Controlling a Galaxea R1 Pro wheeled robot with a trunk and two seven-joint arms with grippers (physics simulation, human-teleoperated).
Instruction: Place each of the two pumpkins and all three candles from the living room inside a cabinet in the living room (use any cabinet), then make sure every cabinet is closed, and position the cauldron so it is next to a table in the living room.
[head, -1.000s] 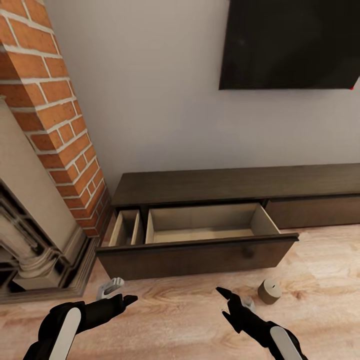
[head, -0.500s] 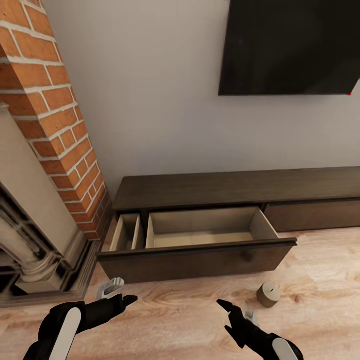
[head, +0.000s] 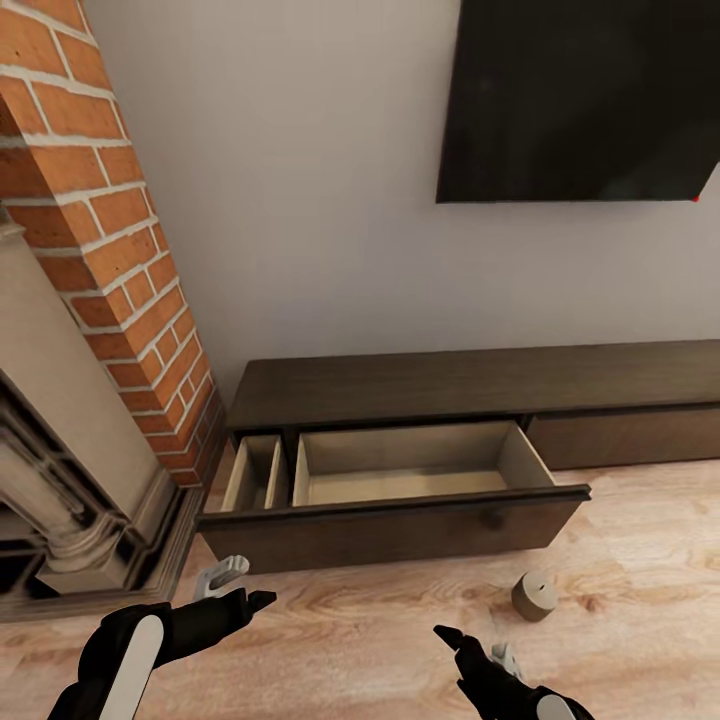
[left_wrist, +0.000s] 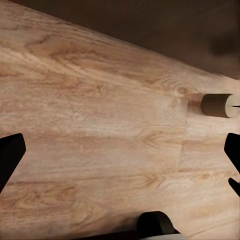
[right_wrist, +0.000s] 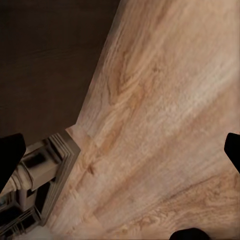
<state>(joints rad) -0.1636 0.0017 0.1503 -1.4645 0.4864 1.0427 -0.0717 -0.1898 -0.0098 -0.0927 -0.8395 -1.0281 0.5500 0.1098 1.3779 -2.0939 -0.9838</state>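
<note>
Left gripper (head: 262, 598): black fingers (left_wrist: 10, 155) spread wide apart, nothing between them, hanging over the floor (head: 640, 520). Right gripper (head: 448, 636): black fingers (right_wrist: 11, 156) likewise spread wide, empty, low over the same floor.

Count: one candle (head: 535, 596), a short stubby cylinder with a small wick, upright on the floor in front of the cabinet (head: 480, 385), just off the open drawer's (head: 400, 480) right corner.

Cabinet: long, low, dark-brown wood. One wide drawer pulled out, pale beige inside, two compartments, narrow at left, wide at right.

Floor: light wood-grain planks. Red brick column (head: 110, 220) and a carved stone fireplace surround (head: 60, 480) at left. One dark flat screen (head: 585, 100) on the pale wall.
</note>
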